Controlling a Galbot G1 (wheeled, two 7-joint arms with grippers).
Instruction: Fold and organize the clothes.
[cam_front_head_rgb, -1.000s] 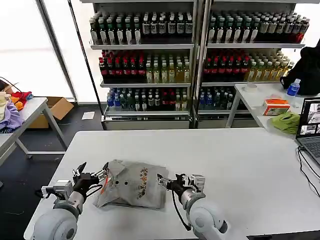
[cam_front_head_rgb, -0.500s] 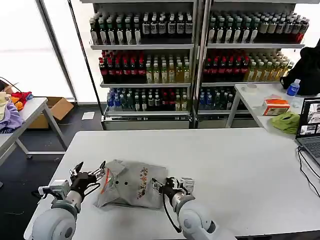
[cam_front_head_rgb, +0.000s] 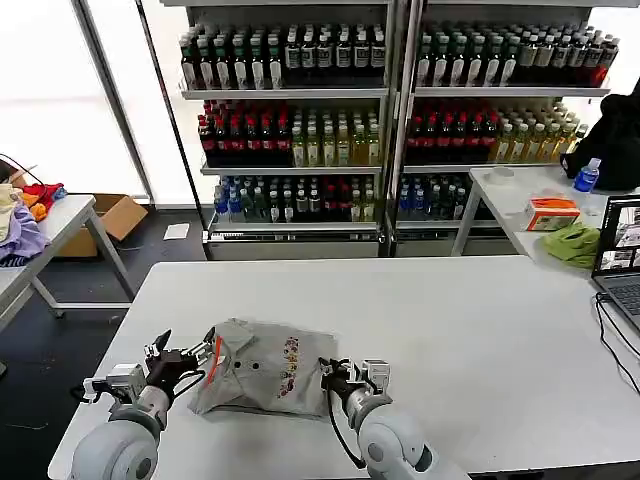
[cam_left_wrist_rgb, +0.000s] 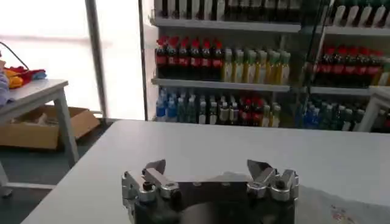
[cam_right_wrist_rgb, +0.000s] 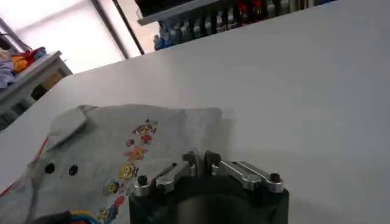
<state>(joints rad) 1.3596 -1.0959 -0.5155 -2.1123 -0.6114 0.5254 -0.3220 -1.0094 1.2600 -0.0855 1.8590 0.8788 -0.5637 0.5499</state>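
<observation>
A light grey T-shirt lies folded flat on the white table, its multicoloured print facing up and an orange label at its left edge. My left gripper hovers open just off that left edge, with nothing between its fingers. In the left wrist view the left gripper faces the far shelves, and the T-shirt lies off to one side. My right gripper is at the shirt's right edge. In the right wrist view the right gripper is shut, and the T-shirt reaches its fingertips.
Shelves of bottles stand behind the table. A side table at the right carries a laptop, a lime-green cloth and an orange box. Another table with coloured garments stands at the left, near a cardboard box.
My right gripper slid left along the shirt's right edge, then back right, and the edge shifted with it. The left gripper moved slightly and stayed open.
</observation>
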